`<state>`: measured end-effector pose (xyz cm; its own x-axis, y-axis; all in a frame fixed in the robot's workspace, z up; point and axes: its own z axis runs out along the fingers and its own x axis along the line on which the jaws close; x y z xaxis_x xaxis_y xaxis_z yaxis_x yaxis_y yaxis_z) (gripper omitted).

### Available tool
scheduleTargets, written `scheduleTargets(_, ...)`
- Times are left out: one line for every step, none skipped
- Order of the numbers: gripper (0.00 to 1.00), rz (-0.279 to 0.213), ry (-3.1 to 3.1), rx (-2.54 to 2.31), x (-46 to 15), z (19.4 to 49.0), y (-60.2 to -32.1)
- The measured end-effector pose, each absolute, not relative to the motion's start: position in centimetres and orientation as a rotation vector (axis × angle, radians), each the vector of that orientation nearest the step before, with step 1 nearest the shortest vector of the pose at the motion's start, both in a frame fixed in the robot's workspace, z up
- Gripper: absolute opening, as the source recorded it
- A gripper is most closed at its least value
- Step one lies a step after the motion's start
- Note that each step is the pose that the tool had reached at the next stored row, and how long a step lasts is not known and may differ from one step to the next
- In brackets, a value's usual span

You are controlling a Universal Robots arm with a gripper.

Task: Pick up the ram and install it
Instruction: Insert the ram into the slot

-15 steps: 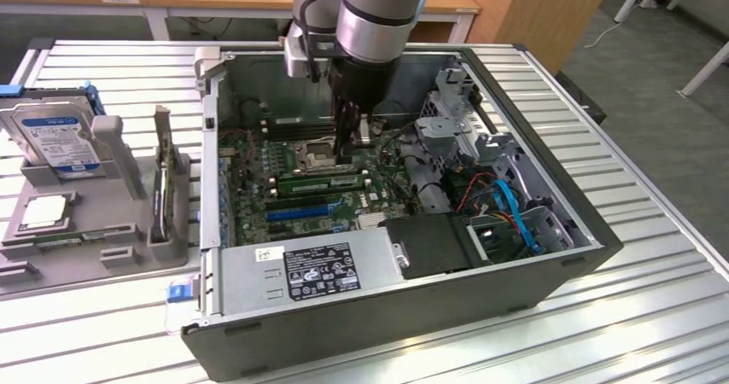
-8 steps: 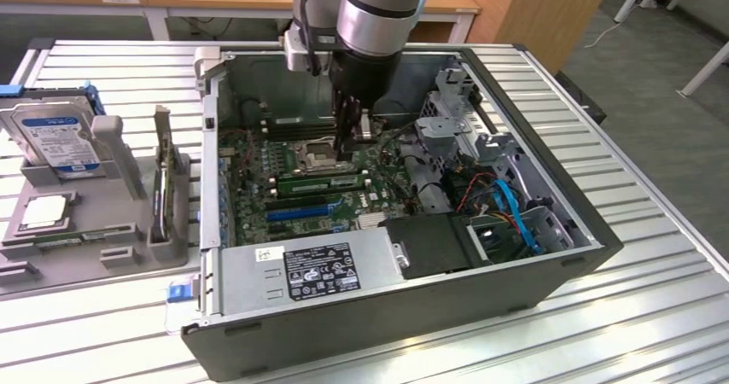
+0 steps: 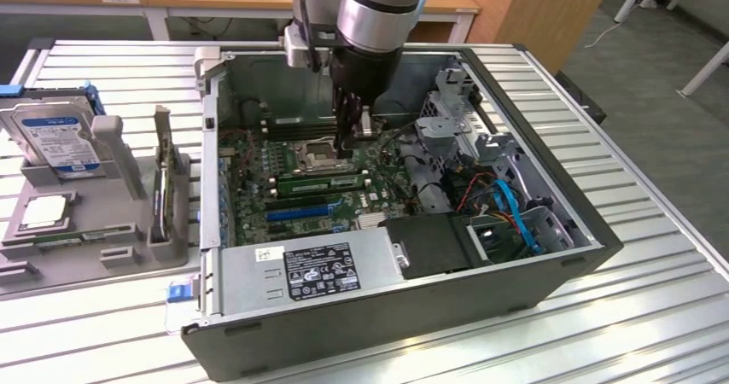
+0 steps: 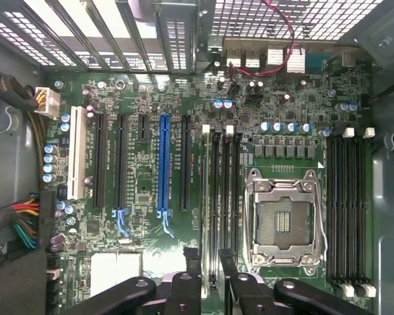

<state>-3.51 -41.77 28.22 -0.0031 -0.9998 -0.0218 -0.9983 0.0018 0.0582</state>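
Ram (image 3: 324, 180) (image 4: 213, 197), a long thin green circuit-board stick, is sitting edge-up on the dark green motherboard (image 3: 256, 175) at 6 o'clock from the silver processor socket (image 3: 317, 152) in the exterior view, while the black gripper (image 3: 362, 135) (image 4: 208, 257) is hovering over it, fingers spread apart.

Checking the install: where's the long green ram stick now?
In the exterior view, the long green ram stick sits inside the open dark computer case, between the square metal processor socket and the blue expansion slot.
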Motion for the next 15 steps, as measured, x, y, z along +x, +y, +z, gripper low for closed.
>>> scheduleTargets(0.25,-0.088,-2.205,2.200,-3.5,28.3,-41.8)
scheduleTargets(0.25,-0.088,-2.205,2.200,-3.5,28.4,-41.8)
scheduleTargets(0.25,-0.088,-2.205,2.200,-3.5,28.5,-41.8)
scheduleTargets(0.25,-0.088,-2.205,2.200,-3.5,28.6,-41.8)
scheduleTargets(0.25,-0.088,-2.205,2.199,-3.5,28.8,-41.8)
scheduleTargets(0.25,-0.088,-2.205,2.200,-3.5,28.9,-41.8)
scheduleTargets(0.25,-0.088,-2.205,2.200,-3.5,29.1,-41.8)
scheduleTargets(0.25,-0.088,-2.205,2.200,-3.5,29.2,-41.8)
scheduleTargets(0.25,-0.088,-2.205,2.200,-3.5,29.4,-41.8)
scheduleTargets(0.25,-0.088,-2.205,2.200,-3.5,29.5,-41.8)
scheduleTargets(0.25,-0.088,-2.205,2.200,-3.5,29.7,-41.8)
scheduleTargets(0.25,-0.088,-2.205,2.200,-3.5,29.8,-41.8)
scheduleTargets(0.25,-0.088,-2.205,2.199,-3.5,30.0,-41.8)
scheduleTargets(0.25,-0.088,-2.205,2.199,-3.5,30.1,-41.8)
scheduleTargets(0.25,-0.088,-2.205,2.200,-3.5,30.3,-41.8)
